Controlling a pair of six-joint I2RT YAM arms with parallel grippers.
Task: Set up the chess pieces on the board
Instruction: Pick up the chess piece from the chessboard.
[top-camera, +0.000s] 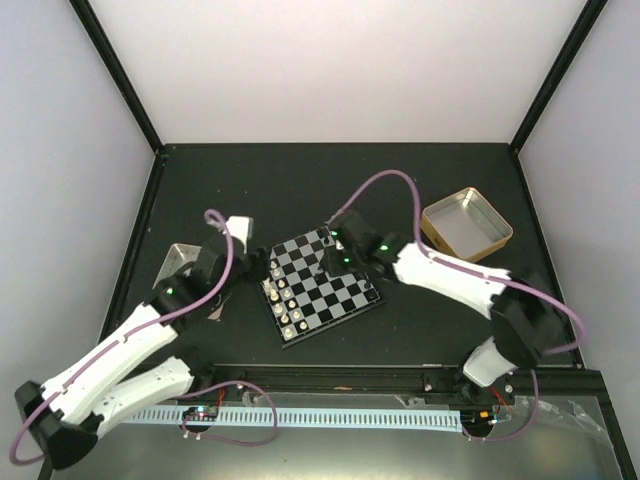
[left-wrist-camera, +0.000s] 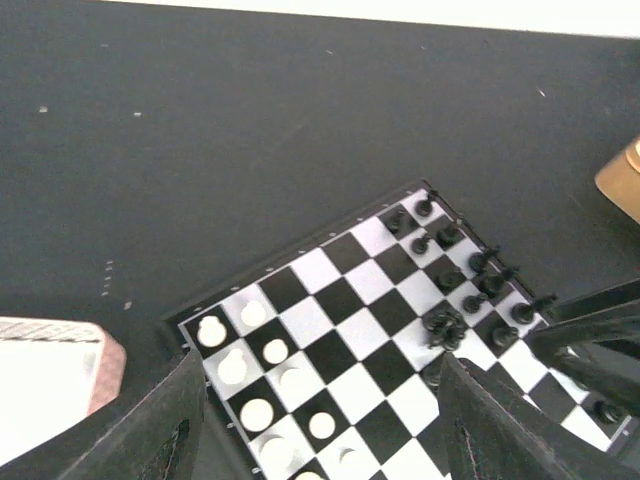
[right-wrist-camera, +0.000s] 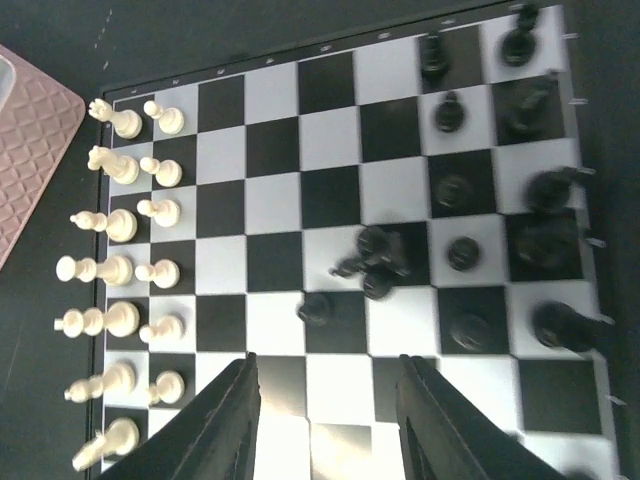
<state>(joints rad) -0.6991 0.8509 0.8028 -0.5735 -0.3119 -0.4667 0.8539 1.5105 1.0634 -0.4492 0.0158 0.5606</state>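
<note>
The right gripper's (right-wrist-camera: 328, 372) two dark fingers stand apart with nothing between them; bare squares of the board (right-wrist-camera: 270, 200) show through the gap. Just beyond the fingertips, a small knot of black chess pieces (right-wrist-camera: 372, 265) sits bunched together near the middle of the board, with one more black piece beside it. Other black pieces fill the two rows along one edge, some of them blurred. The cream-white chess pieces (right-wrist-camera: 130, 270) stand in two rows along the opposite edge.

The left gripper (left-wrist-camera: 320, 368) is also spread wide and holds nothing. It hangs above the cream end of the board.

From above, the small chequered board lies turned at an angle in the middle of a dark, matt table (top-camera: 250, 190), and both arms reach in over it. A silver-pink tray (left-wrist-camera: 50, 365) lies just off the board's cream side, and a gold tin (top-camera: 466, 224) sits well apart on the right. Plain pale walls enclose the table, with black frame posts (top-camera: 115, 75) rising at the far corners.
</note>
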